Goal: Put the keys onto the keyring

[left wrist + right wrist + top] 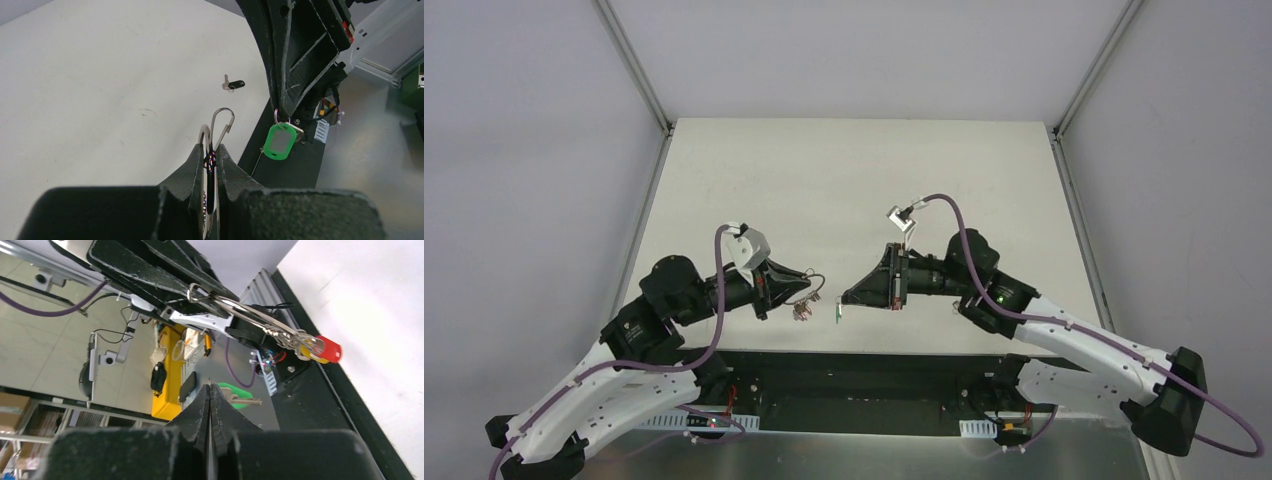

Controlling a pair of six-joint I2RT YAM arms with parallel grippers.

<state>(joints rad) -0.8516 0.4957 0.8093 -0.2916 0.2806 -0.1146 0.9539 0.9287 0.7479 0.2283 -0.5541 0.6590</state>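
Keys for this job lie well apart: the green-headed key (280,142) hangs in the air from the tip of the right gripper (211,388), while the black-headed key (234,84) lies flat on the white table (854,180), beyond both grippers in the left wrist view. The right fingers are pressed tight together, pinching the green-headed key at its top end, so its green head dangles below the fingertips over the dark strip at the table's near edge. From the right wrist camera only part of the green head and a metal blade show just behind the closed fingers. The left gripper (212,150) is clamped on the keyring (260,320), its two fingers squeezing the metal ring between them, with a thin wire loop of the ring sticking out past the fingertips. A red-headed key (330,347) and a yellow-headed key (318,358) hang together at the far end of the keyring. From above, the two grippers point toward each other near the front edge of the table, their tips near one another but apart, and the green-headed key is just beside the keyring's loop without touching it.
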